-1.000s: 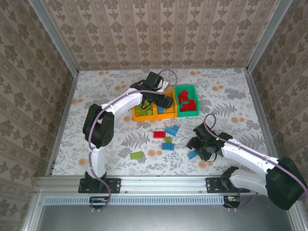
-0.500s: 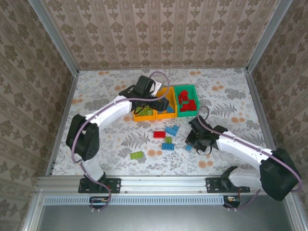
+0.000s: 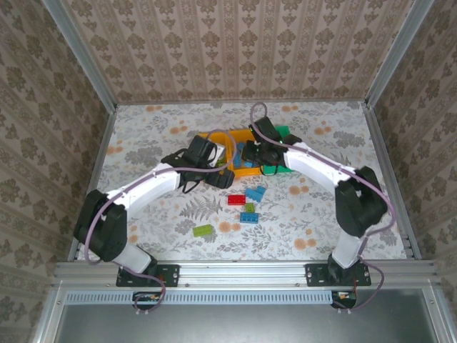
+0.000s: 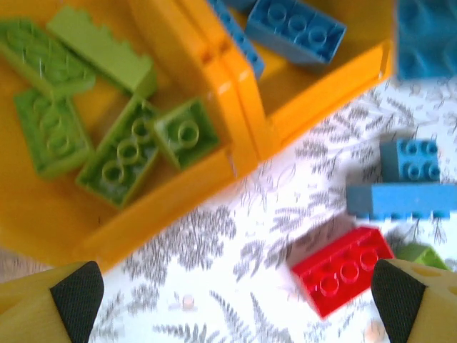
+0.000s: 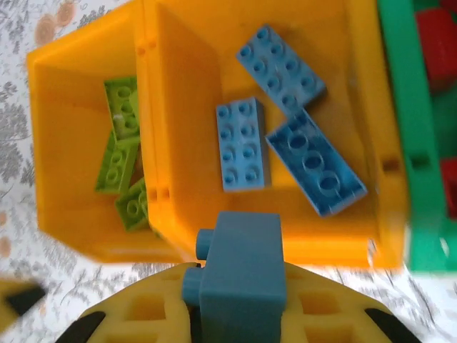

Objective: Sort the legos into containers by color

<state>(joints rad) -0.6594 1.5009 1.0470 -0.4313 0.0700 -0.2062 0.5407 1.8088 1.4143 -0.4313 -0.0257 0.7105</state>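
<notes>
Now, your blue lego (image 5: 243, 275) sits clamped in the right gripper (image 5: 239, 314), above the near wall of the orange bin (image 5: 314, 246) holding three blue bricks (image 5: 243, 146) | left gripper (image 4: 235, 293) spread wide, empty, over the table (image 4: 214, 239) beside the lime-brick bin (image 4: 164, 207) | red brick (image 4: 343, 270) loose nearby

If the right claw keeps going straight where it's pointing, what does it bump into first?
Probably the orange bin holding blue bricks: the right gripper, gripping a blue brick, points into it. Depth is unclear, so its near wall or those bricks could come first.
</notes>
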